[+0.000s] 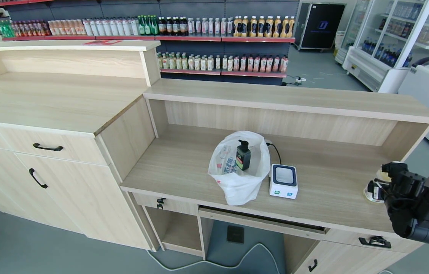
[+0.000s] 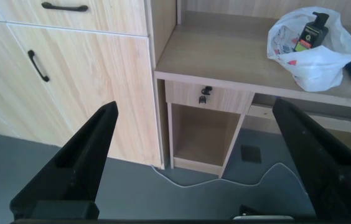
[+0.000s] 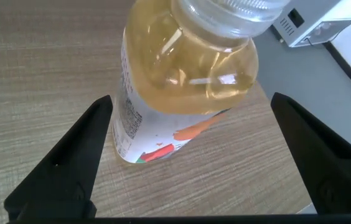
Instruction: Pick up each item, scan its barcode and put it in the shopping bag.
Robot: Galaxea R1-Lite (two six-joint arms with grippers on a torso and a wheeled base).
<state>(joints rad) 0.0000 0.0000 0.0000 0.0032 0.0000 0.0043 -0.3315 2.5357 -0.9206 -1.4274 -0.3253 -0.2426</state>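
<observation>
Right hand (image 3: 191,106) spread around juice bottle (image 3: 182,68), left hand (image 2: 195,106) spread too; scanner (image 1: 283,180) just beside shopping bag (image 1: 237,186).

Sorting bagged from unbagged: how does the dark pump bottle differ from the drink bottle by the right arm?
The pump bottle is dark and opaque; the drink bottle is clear, showing yellowish liquid. The pump bottle has a pump top, the drink bottle a round cap. The pump bottle sits in the shopping bag; the drink bottle stands on the counter. Both stand roughly upright.
</observation>
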